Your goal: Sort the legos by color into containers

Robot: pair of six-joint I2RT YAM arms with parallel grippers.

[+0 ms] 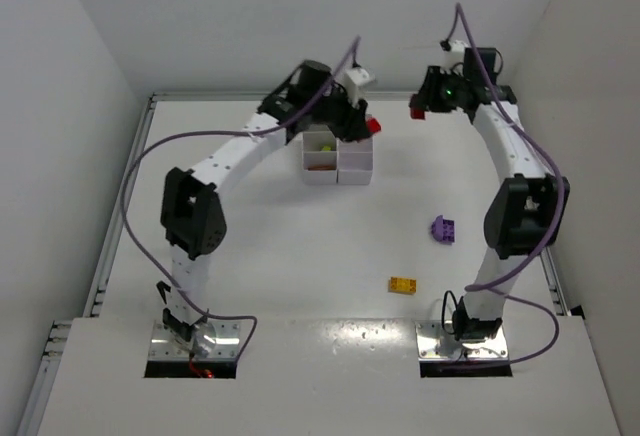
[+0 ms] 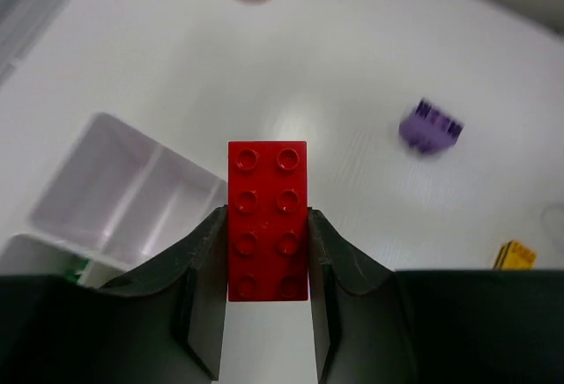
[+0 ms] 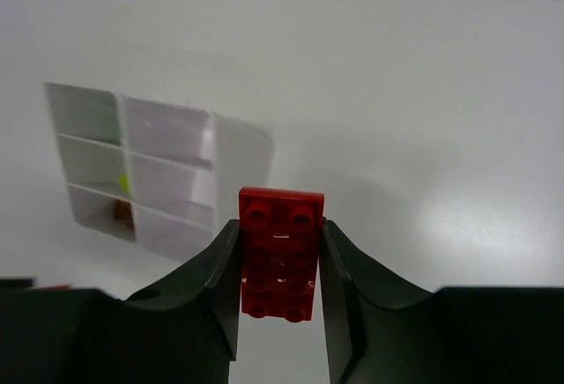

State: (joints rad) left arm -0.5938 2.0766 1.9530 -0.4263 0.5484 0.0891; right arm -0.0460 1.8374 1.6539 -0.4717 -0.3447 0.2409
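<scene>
The left gripper [image 2: 267,223], clamped on a red brick [image 2: 268,181] lying lengthwise in its grip, hangs at the tray's [image 1: 340,179] far right corner, much nearer it than the right gripper [image 3: 280,239], which grips a second red brick [image 3: 280,212] well to the tray's right.

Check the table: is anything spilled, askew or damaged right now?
Nothing stands out. The tray sits flat and whole. The left gripper holds one red brick squarely, the right gripper a second red brick. A purple brick and a yellow brick lie loose on the table, apart from the tray, simply unsorted.
</scene>
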